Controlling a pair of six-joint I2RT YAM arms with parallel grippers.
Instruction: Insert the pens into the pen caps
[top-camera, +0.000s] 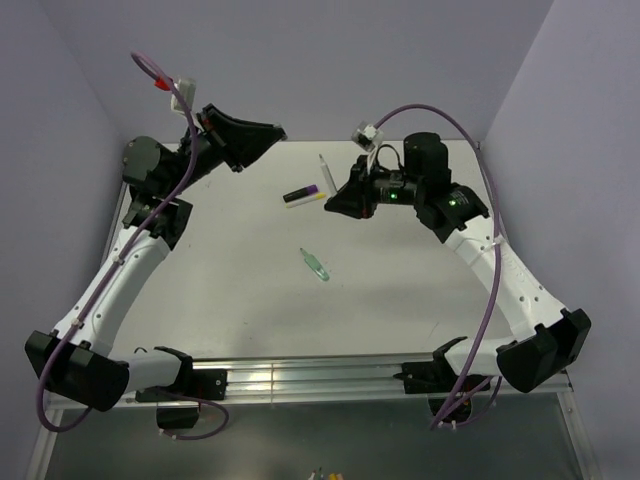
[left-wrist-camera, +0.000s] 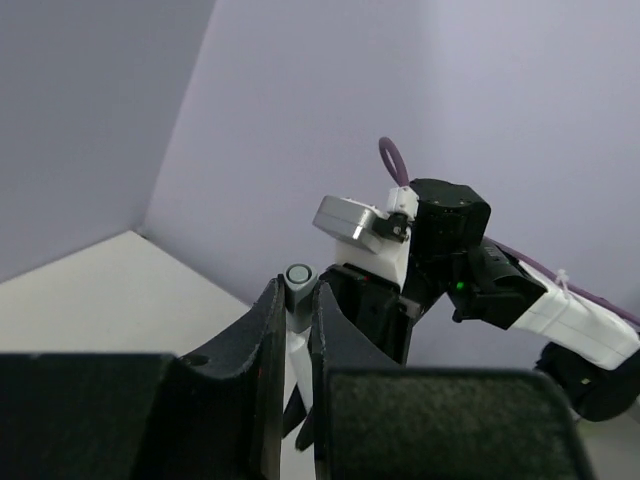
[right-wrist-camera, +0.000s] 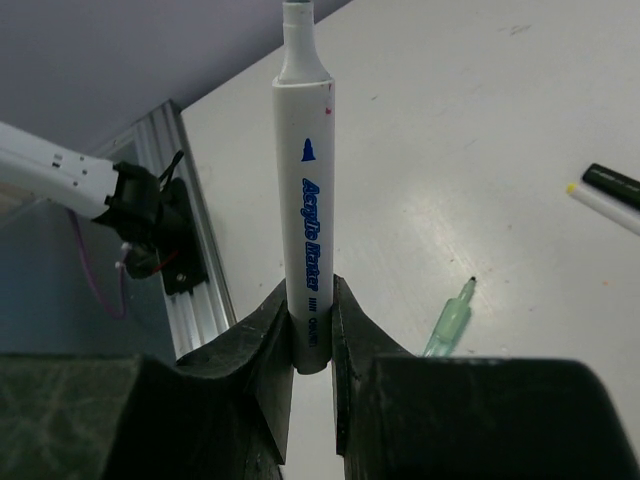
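Observation:
Raised at the back left, my left gripper (top-camera: 265, 140) (left-wrist-camera: 298, 297) is shut on a stubby grey pen cap (left-wrist-camera: 298, 275), whose round end sticks out past the fingertips. My right gripper (top-camera: 335, 203) (right-wrist-camera: 310, 305) is shut on the butt of a white pen (right-wrist-camera: 305, 180) with blue lettering, its pale tip pointing away over the table. A translucent green pen (top-camera: 315, 264) (right-wrist-camera: 450, 320) lies mid-table. A black pen with a purple tip (top-camera: 302, 194) (right-wrist-camera: 612, 183) lies beside a pale one with a yellow tip (right-wrist-camera: 605, 207). The other pen caps are not visible.
The thin pale stick (top-camera: 325, 172) just left of the right arm is the white pen in my right gripper. The metal rail (top-camera: 310, 378) runs along the near edge between the arm bases. Lilac walls close in the back and both sides.

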